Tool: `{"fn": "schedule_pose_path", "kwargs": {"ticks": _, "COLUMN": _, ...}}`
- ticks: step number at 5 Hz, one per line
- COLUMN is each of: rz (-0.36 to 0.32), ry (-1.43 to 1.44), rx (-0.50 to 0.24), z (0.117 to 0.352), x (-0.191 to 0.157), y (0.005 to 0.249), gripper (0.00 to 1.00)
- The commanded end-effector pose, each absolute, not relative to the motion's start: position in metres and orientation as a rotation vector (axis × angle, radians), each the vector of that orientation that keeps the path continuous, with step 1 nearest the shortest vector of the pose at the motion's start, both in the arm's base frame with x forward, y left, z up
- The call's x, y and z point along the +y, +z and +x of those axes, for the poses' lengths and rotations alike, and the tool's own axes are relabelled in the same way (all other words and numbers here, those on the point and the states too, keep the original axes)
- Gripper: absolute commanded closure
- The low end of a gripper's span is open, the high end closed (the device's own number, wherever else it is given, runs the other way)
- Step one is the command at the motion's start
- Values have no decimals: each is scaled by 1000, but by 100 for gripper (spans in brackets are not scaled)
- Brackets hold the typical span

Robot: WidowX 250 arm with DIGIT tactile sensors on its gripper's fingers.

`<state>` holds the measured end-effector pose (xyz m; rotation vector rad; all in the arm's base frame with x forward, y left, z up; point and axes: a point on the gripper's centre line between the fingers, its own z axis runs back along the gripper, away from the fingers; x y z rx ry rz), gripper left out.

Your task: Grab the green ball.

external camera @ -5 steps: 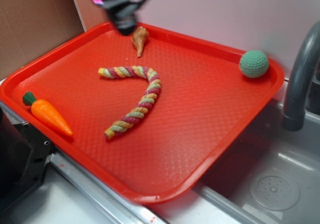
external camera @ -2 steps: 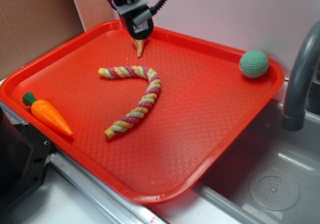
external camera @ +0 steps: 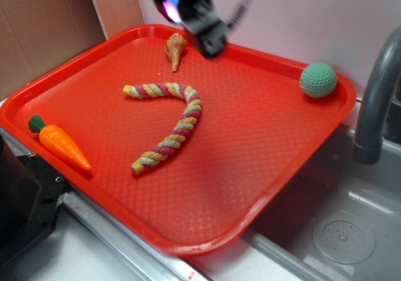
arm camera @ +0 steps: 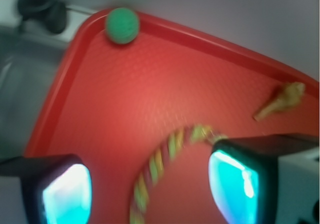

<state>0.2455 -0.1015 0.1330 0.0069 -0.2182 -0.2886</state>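
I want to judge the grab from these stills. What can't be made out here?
- Exterior view: pincer motion-blurred, so its opening is unreadable.
- Wrist view: all smeared; green ball texture lost.
- Wrist view: rope cut by the bottom edge.

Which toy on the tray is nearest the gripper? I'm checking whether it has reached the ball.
The tan cone-shaped toy, at the tray's back edge beside the gripper. The green ball sits farther off in the corner; rope and carrot lie nearer the front.
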Motion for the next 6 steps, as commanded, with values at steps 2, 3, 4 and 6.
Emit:
{"fn": "schedule_pose_path", "kwargs": {"ticks": 2, "rz": -109, "ry": -139, "rx": -312, "z": 327, "x": -128, "y": 87, "gripper": 0}}
{"fn": "schedule_pose_path", "kwargs": {"ticks": 3, "rz": -87, "ry": -98, "rx": -285, "z": 341, "x": -128, "y": 75, "gripper": 0}}
{"fn": "schedule_pose_path", "kwargs": {"ticks": 4, "rz": -94, "ry": -93, "rx": -292, "z": 357, "x": -131, "y": 65, "gripper": 0}}
{"fn": "schedule_pose_path", "kwargs": {"ticks": 6, "rz": -79, "ry": -50, "rx": -273, "z": 347, "x": -136, "y": 46, "gripper": 100}}
